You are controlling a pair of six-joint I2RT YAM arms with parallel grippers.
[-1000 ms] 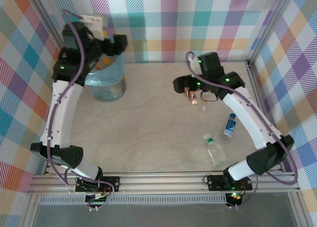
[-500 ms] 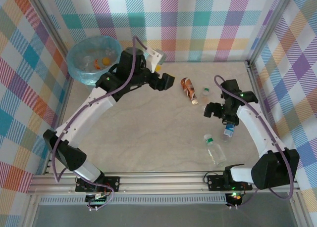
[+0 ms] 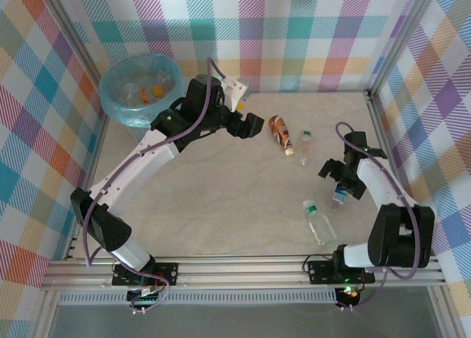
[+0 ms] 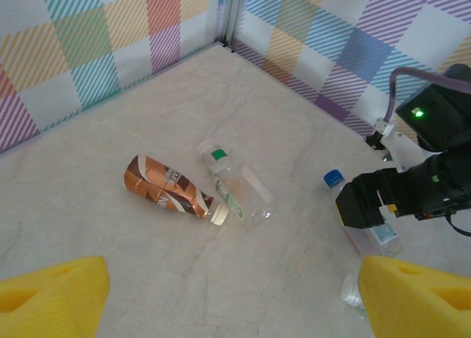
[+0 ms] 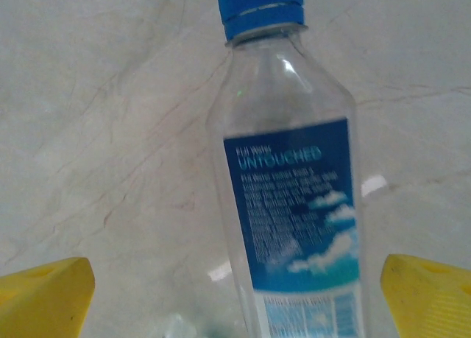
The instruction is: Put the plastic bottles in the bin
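Bin (image 3: 121, 113), round and lined with translucent light-blue plastic, stands at the far left corner of the pale stone-patterned table (image 3: 221, 198) and holds several bottles (image 3: 153, 92). The left gripper (image 3: 252, 124) hangs mid-table, spread wide and empty. The right gripper (image 3: 335, 170), fully spread, has the blue-capped, blue-labelled clear bottle (image 5: 294, 205) untouched between its fingers near the right edge, cap pointing far. The green-capped clear bottle (image 3: 319, 224) lies nearer the front edge, cap far-left. The brown-labelled bottle (image 3: 278, 130) lies toward the far edge, white cap pointing near-right.

table (image 3: 221, 198): beige marbled | 4 lying: brown-label bottle (image 3: 279, 130), far green-cap bottle (image 3: 304, 142), blue-cap bottle (image 3: 338, 199), near green-cap bottle (image 3: 319, 223) | bin (image 3: 124, 114), far-left corner
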